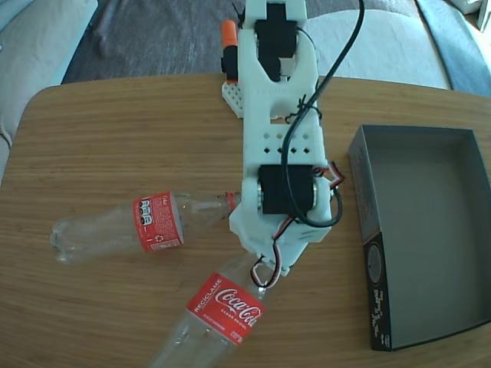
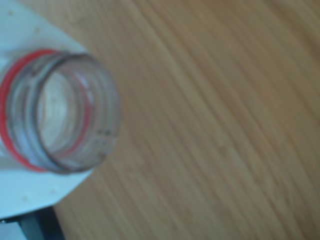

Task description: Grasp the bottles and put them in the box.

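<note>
- wooden table (image 1: 115,138) is carrying two capless cola bottles and a cardboard box in the fixed view.
- left bottle (image 1: 123,226) is lying on its side, its neck pointing right toward the white arm (image 1: 280,115).
- lower bottle (image 1: 219,314) is lying diagonally, its neck passing under the arm's lower end and its base running off the bottom edge.
- box (image 1: 368,192) is sitting at the right side of the table, dark grey inside, holding nothing.
- gripper (image 1: 265,268) is holding the lower bottle's neck; in the wrist view an open bottle mouth (image 2: 60,112) with a red ring is sitting against a white finger (image 2: 30,195).
- grip state: closed on the lower bottle's neck.
</note>
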